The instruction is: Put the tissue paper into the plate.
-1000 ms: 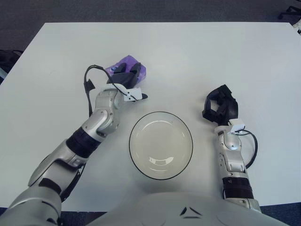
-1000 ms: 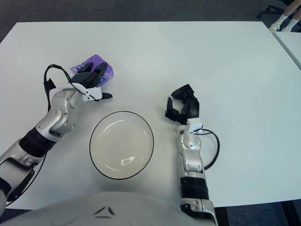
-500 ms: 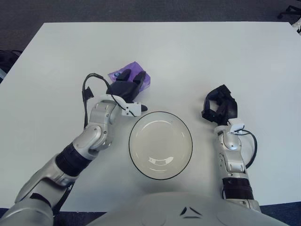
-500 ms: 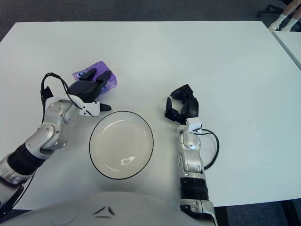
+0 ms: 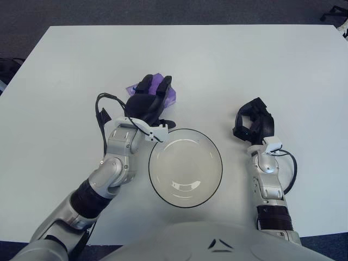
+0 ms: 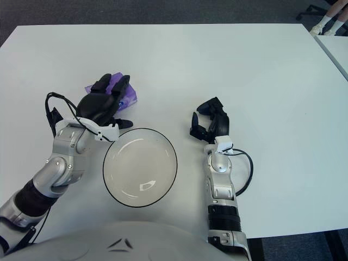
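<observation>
The tissue paper is a small purple pack [image 5: 172, 95] on the white table, just beyond the plate's left rim. My left hand [image 5: 145, 103] lies on top of it with the fingers curled over it, and purple shows between and beside the fingers [image 6: 114, 82]. The thumb [image 5: 168, 124] sticks out to the right, next to the plate's rim. Most of the pack is hidden under the hand. The plate [image 5: 186, 167] is a white round dish with a dark rim, empty, at the near centre. My right hand [image 5: 253, 123] rests curled and empty to the right of the plate.
The white table [image 5: 228, 60] reaches far to the back and to both sides. A cable [image 5: 101, 114] loops off my left wrist. Dark carpet lies beyond the table's edges.
My left hand has come nearer and to the right with the purple pack under its fingers, and now stands at the plate's upper left rim. The right hand has not moved.
</observation>
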{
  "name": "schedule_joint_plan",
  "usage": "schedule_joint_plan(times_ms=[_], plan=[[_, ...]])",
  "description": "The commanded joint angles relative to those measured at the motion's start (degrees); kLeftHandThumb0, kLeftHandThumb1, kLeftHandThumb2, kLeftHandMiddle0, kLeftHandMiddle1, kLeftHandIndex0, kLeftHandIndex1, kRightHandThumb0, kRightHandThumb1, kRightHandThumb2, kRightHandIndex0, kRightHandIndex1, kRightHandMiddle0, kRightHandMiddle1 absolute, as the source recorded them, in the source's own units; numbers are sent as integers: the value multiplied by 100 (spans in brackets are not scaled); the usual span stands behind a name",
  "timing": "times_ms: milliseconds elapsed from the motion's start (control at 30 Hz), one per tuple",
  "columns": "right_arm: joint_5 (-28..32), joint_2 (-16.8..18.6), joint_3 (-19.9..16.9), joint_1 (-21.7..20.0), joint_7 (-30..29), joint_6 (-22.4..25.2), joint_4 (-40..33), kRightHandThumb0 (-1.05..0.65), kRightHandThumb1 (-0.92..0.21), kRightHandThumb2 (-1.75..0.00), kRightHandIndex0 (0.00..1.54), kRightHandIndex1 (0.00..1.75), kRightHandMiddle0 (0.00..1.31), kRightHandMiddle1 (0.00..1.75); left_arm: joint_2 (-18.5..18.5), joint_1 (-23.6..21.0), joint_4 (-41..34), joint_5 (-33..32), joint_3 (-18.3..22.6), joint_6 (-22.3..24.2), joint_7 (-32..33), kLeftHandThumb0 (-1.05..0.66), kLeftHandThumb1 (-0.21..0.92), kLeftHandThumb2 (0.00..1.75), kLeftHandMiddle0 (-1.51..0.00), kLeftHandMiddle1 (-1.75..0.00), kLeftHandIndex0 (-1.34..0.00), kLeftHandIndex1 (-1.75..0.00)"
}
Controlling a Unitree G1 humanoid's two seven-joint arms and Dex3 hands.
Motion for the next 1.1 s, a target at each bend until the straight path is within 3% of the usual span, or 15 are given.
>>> schedule_joint_plan(times_ms=[0, 367, 733, 1067], plan=[[71, 97, 18, 605, 26, 785, 555, -44, -46, -114, 90, 175, 50, 175, -150, 105, 24, 374, 123, -42, 207, -102, 83, 24, 0, 0, 0, 0], [113, 106, 7, 582, 51, 790, 579, -44, -46, -115, 92, 175, 50, 175, -699, 211, 21, 727, 376, -84, 700, -105, 83, 22, 0, 0, 0, 0], [129, 94, -7, 553, 74, 769, 632, -44, -45, -115, 92, 175, 51, 175, -1134, 143, 17, 804, 579, -79, 700, -102, 82, 22, 0, 0, 0, 0], [131, 99, -10, 542, 75, 725, 652, -44, -45, -116, 93, 175, 51, 175, -1254, -215, 588, 668, 831, -117, 512, -103, 81, 21, 0, 0, 0, 0]])
